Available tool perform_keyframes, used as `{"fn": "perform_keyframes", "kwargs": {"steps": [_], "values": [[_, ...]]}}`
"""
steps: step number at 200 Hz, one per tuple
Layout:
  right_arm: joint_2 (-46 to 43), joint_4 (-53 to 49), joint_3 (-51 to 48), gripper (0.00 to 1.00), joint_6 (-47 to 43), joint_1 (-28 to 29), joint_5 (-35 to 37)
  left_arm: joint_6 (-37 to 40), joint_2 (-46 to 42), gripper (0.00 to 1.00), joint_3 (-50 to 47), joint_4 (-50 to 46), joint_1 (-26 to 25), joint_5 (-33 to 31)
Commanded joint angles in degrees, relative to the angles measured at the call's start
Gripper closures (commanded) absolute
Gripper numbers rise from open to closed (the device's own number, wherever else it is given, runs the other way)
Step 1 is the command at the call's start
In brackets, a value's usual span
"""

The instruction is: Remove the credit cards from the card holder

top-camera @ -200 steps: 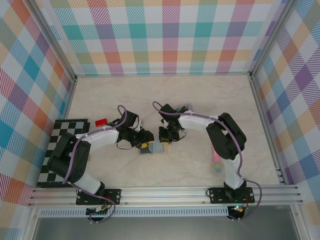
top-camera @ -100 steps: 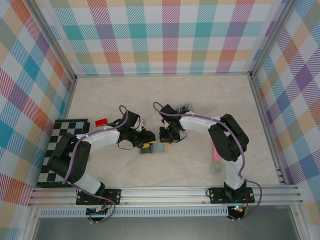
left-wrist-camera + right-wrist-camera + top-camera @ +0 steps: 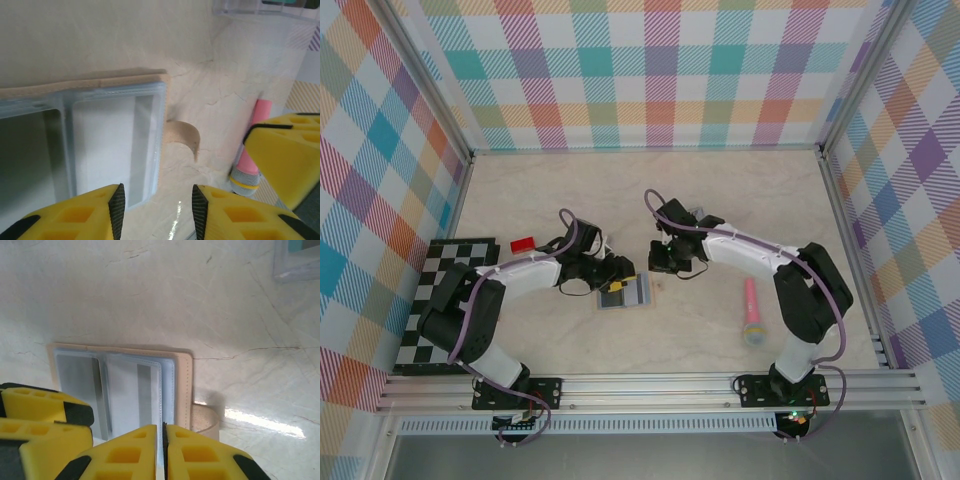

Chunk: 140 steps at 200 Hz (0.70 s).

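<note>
The card holder point(image 3: 634, 291) lies open and flat on the table, tan rim outside and pale blue-grey pockets inside point(image 3: 107, 135) point(image 3: 127, 385). Its strap tab point(image 3: 186, 138) curls off the right edge. My left gripper point(image 3: 614, 286) point(image 3: 155, 210) is open, with its left finger over the holder's right pocket and bare table between the tips. My right gripper point(image 3: 661, 271) point(image 3: 164, 442) hovers just past the holder's right edge, fingers pressed together with nothing visible between them. One red credit card point(image 3: 523, 243) lies on the table by the checkered board.
A black-and-white checkered board point(image 3: 445, 300) sits at the left edge. A clear plastic box point(image 3: 696, 215) point(image 3: 300, 260) stands behind the right gripper. A pink stick with a grey end point(image 3: 752, 315) point(image 3: 251, 145) lies to the right of the holder.
My right gripper has pulled back from the holder, up and to the right, and its arm has swung rightward. The holder now shows more. My left gripper has stayed on it.
</note>
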Motion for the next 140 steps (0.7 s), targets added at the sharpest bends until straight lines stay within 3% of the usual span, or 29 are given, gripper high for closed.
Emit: {"fn": "perform_keyframes", "kwargs": {"steps": [1, 83, 114, 140], "values": [[1.83, 0.49, 0.71, 0.87, -1.9, 0.2, -4.02, 0.31, -2.38, 0.61, -1.11, -4.11, 0.46, -4.81], [11.22, -5.89, 7.25, 0.88, -1.6, 1.74, -3.1, -1.98, 1.15, 0.76, -1.63, -5.85, 0.97, -7.53], [12.75, -6.73, 7.6, 0.78, -1.57, 1.78, -2.84, -1.89, 2.49, 0.8, -1.52, -7.17, 1.03, -8.42], [13.48, -6.22, 7.87, 0.77, -2.02, 1.74, -4.39, -1.94, 2.88, 0.8, -1.74, -7.39, 0.97, -8.72]]}}
